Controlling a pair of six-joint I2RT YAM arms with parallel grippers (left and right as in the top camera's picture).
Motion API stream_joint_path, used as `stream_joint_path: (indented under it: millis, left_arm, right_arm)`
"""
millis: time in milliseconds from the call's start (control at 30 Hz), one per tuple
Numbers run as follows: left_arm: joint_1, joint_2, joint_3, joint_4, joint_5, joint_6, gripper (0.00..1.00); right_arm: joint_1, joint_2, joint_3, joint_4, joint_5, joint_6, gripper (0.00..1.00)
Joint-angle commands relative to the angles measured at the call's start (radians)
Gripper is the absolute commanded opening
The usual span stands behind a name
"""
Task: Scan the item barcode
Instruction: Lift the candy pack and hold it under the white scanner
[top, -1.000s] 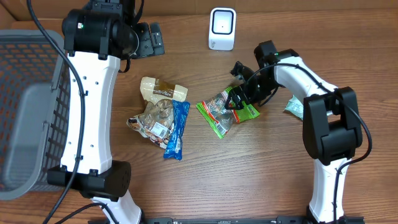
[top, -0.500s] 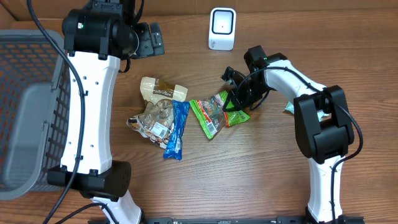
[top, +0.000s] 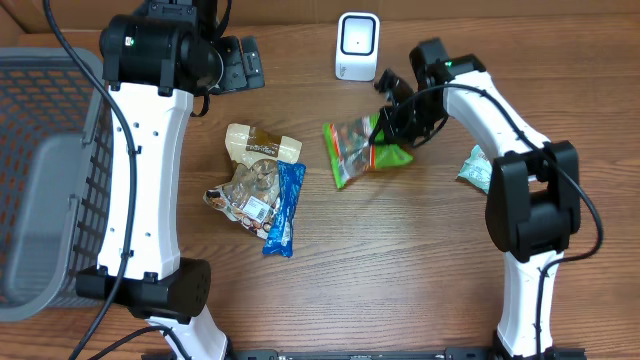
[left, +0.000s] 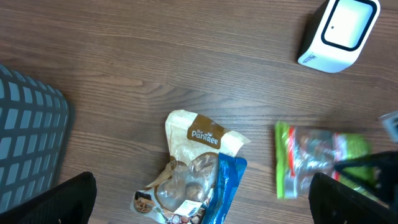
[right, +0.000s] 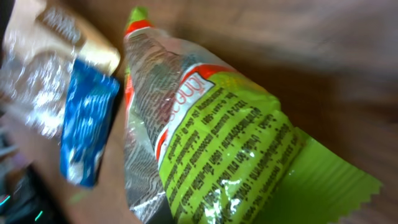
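Your right gripper (top: 388, 132) is clamped on the green snack packet (top: 352, 150), held near the white scanner (top: 357, 45), while your left gripper (top: 238, 63) is spread wide, empty; the floppy film could sag or twist, hiding its barcode.

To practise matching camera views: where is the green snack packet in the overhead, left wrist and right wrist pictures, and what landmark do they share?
Overhead: green packet upper centre, below the white scanner.
Left wrist: green packet at the right edge, lower half.
Right wrist: green packet fills the centre.
Shared landmark: the blue packet, left of it in every view.
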Motion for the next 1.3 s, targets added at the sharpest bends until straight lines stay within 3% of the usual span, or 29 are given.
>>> stream_joint_path:
  millis: [0,233,467,867,1267]
  left_arm:
    - [-0.002,0.002,-0.006,0.001,0.001,-0.021,1.0]
    - [-0.002,0.002,-0.006,0.001,0.001,-0.021,1.0]
    - [-0.002,0.002,-0.006,0.001,0.001,-0.021,1.0]
    - [-0.002,0.002,-0.006,0.001,0.001,-0.021,1.0]
    - [-0.002,0.002,-0.006,0.001,0.001,-0.021,1.0]
  right_arm:
    - [0.029,-0.117,0.069,0.042,0.251,0.137,0.04]
    - [0.109,-0.155,0.076,0.207,0.76,0.205,0.04]
    - [0.169,-0.155,0.076,0.436,1.079,0.037,0.04]
    - [0.171,-0.121,0.072,0.825,1.089,-0.26,0.04]
    - [0.171,0.026,0.072,1.069,1.013,-0.586,0.04]
